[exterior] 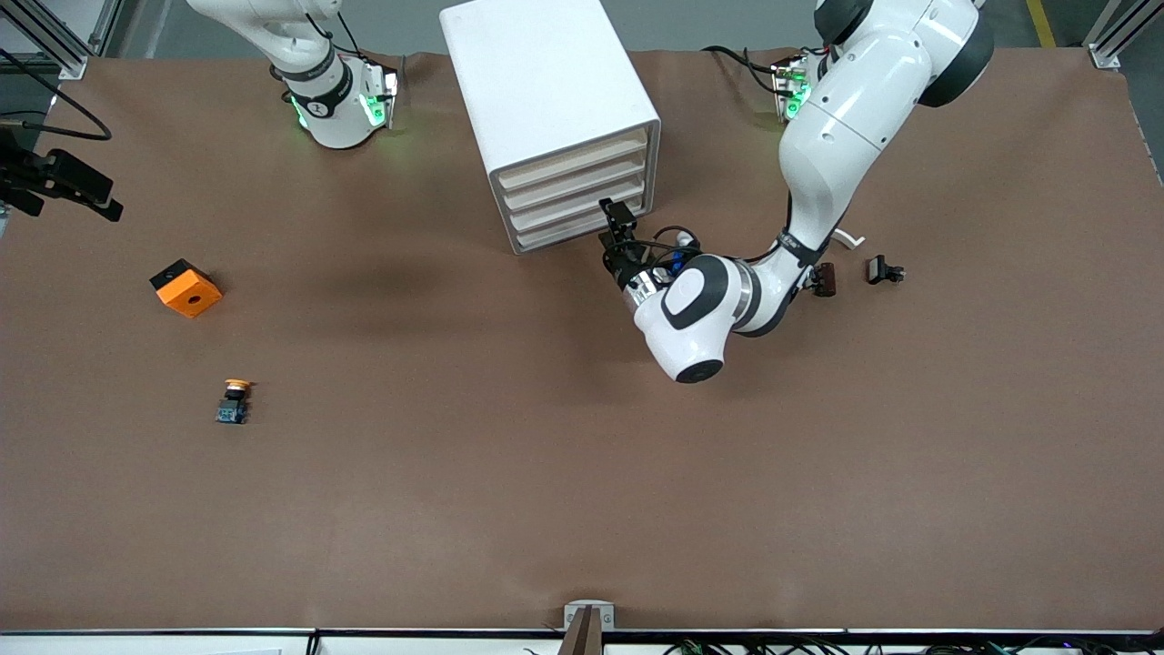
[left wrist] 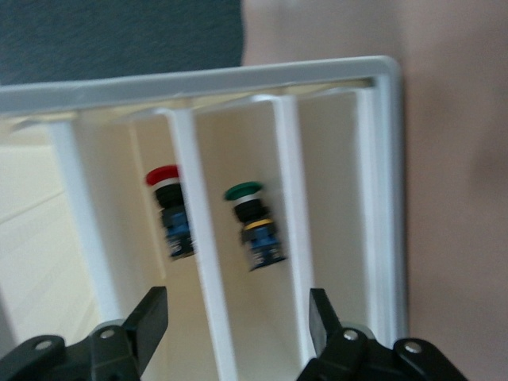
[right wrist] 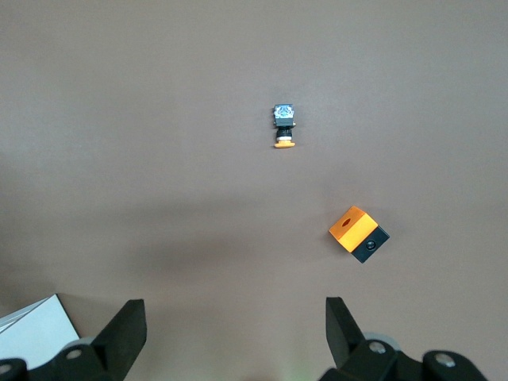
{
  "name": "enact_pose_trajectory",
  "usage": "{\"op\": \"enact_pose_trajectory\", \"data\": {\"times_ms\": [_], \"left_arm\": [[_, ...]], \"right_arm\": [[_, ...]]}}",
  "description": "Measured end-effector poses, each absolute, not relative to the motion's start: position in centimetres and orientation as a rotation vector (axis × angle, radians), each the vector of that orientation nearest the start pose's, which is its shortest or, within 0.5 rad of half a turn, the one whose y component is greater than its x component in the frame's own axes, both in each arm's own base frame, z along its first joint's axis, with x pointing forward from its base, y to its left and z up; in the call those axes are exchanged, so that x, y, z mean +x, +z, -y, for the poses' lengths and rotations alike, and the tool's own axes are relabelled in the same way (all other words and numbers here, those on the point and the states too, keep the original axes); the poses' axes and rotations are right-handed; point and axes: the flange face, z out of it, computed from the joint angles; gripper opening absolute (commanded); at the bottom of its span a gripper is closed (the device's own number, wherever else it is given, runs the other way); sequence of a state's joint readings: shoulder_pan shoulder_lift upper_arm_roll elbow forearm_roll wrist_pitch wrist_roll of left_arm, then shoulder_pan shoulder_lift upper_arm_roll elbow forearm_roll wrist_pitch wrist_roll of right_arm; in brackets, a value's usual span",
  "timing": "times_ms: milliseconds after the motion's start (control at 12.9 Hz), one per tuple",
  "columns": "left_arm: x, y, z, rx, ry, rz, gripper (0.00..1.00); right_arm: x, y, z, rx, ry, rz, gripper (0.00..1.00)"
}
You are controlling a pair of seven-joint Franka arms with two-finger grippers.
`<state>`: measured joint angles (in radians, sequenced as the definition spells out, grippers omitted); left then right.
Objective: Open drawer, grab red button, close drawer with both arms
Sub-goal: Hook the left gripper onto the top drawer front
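The white drawer cabinet (exterior: 546, 100) stands at the middle of the table, toward the robots' bases, with its drawers (exterior: 582, 196) flush in front. My left gripper (exterior: 619, 221) is right in front of the lower drawers. In the left wrist view my left gripper (left wrist: 238, 305) is open, with a white bar (left wrist: 208, 286) of the cabinet front between its fingers, untouched. The red-capped button (left wrist: 168, 208) lies inside, beside that bar. My right gripper (right wrist: 234, 317) is open and empty, high over the table; the front view shows it at the left edge.
A green-capped button (left wrist: 252, 222) lies in the level beside the red one. An orange cube (exterior: 185, 287) and an orange-capped button (exterior: 234, 401) lie toward the right arm's end. Small black parts (exterior: 825, 278) (exterior: 884, 270) lie beside the left arm's elbow.
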<state>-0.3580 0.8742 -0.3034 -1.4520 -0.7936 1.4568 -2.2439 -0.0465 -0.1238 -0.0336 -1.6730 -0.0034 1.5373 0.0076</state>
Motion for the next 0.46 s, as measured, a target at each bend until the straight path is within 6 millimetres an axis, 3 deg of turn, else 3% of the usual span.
{"op": "enact_pose_trajectory", "data": {"times_ms": [155, 465], "left_arm": [[47.3, 20.2, 43.9, -1.199, 1.387, 1.676, 0.61], [45.3, 19.3, 45.2, -1.185, 1.360, 1.620, 0.61]], "right_arm": [[51.0, 63.9, 4.2, -3.137, 0.019, -0.137, 1.00], [51.0, 63.9, 4.2, -3.137, 0.019, -0.137, 1.00]]}}
